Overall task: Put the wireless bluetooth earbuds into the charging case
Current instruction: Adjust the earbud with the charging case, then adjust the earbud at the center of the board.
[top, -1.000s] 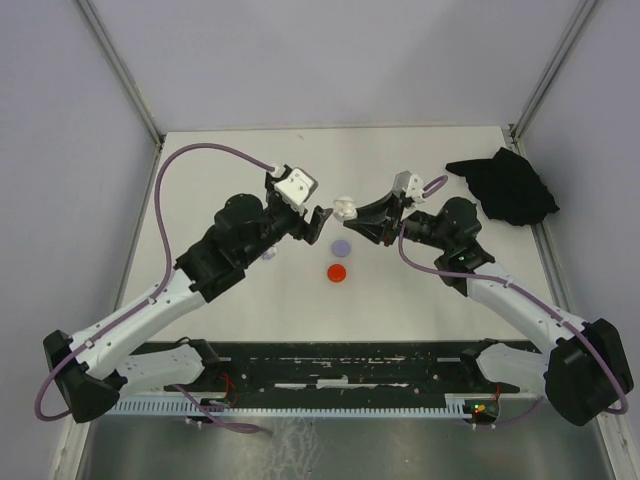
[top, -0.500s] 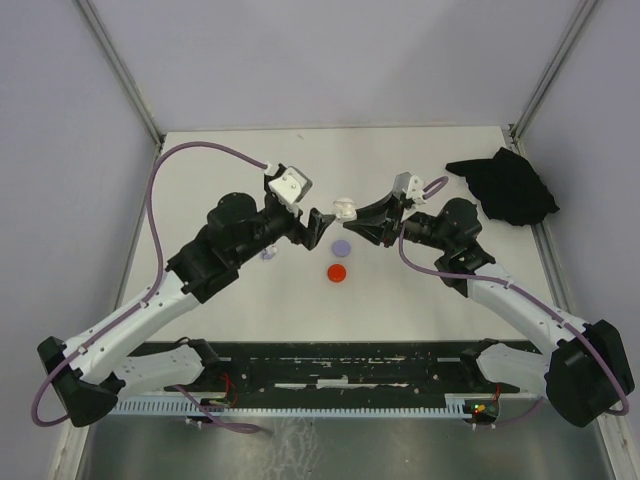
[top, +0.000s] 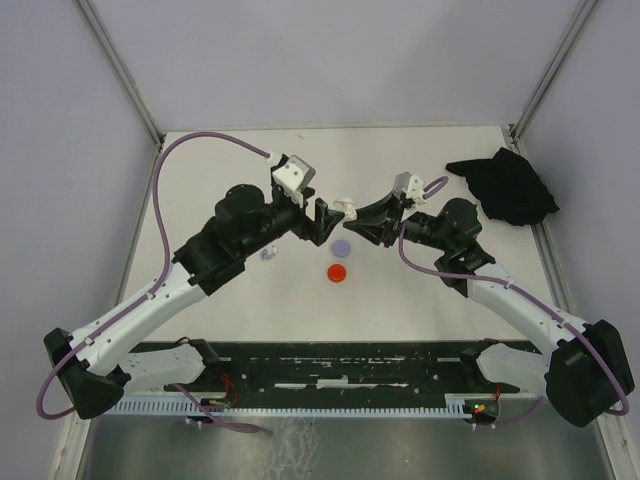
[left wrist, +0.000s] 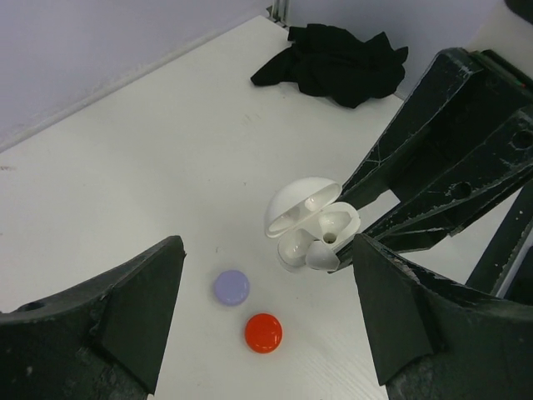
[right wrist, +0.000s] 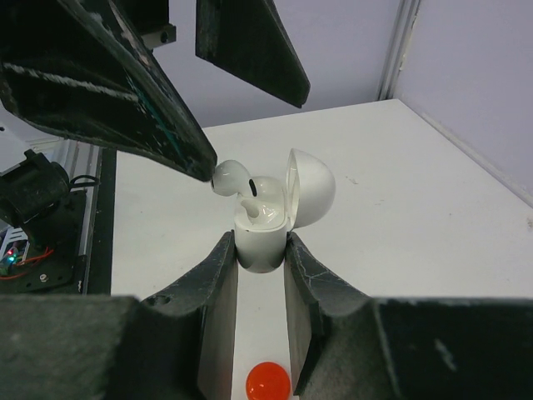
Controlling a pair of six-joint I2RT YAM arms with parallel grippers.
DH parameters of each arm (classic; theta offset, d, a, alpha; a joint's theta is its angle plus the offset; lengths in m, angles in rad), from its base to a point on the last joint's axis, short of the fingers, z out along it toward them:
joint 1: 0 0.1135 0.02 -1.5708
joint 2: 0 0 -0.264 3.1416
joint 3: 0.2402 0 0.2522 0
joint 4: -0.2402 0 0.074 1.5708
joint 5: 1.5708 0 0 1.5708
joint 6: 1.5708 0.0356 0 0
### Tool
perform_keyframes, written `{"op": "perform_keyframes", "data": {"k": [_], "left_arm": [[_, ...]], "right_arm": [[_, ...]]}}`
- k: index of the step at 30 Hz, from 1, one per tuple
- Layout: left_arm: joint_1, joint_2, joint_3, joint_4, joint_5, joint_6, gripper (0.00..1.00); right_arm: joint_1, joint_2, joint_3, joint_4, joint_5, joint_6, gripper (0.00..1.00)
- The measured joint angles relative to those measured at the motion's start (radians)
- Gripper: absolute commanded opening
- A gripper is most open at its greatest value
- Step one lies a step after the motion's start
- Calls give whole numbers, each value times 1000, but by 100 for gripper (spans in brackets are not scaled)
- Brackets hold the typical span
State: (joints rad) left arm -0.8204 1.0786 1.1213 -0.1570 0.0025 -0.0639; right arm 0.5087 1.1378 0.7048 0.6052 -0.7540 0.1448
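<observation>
Nearest the arm bases, a red disc (top: 338, 272) lies on the white table (top: 400, 300). A lilac disc (top: 342, 246) lies just beyond it, and a tiny lilac earbud (top: 267, 254) lies off to the left. All three are where they lay a second ago.

Above the discs, the right gripper (right wrist: 260, 242) stays clenched on the base of the white charging case (right wrist: 265, 227), in the same place, with the lid hinged back. A white earbud (right wrist: 230, 177) rests across the case's open mouth, not seated.

The left gripper (left wrist: 265, 243) faces the case with its fingers spread and empty. One fingertip is at the earbud, but whether it touches cannot be told. Since a second ago its wrist has swung away from the bases and rolled.

At the far right lies a black cloth (top: 505, 185), unmoved.
</observation>
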Motion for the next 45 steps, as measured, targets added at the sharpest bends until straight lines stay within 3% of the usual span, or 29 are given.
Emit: {"op": "perform_keyframes", "data": {"k": [14,27,38,45], "left_arm": [[12,6,0,-51,-88,0,86],[85,2,-11,-54,-66,-2,87],[253,80,-78,-241,-98,-114,87],[372,240,-145,-336,-51,-174,77]], "right_arm": [[0,0,0,1,-1,8,2],[0,-2,-5,0,9,11,2],[0,-18,-24,-59,52,-17,2],[0,-30,-52,-102,61,-34,2]]}}
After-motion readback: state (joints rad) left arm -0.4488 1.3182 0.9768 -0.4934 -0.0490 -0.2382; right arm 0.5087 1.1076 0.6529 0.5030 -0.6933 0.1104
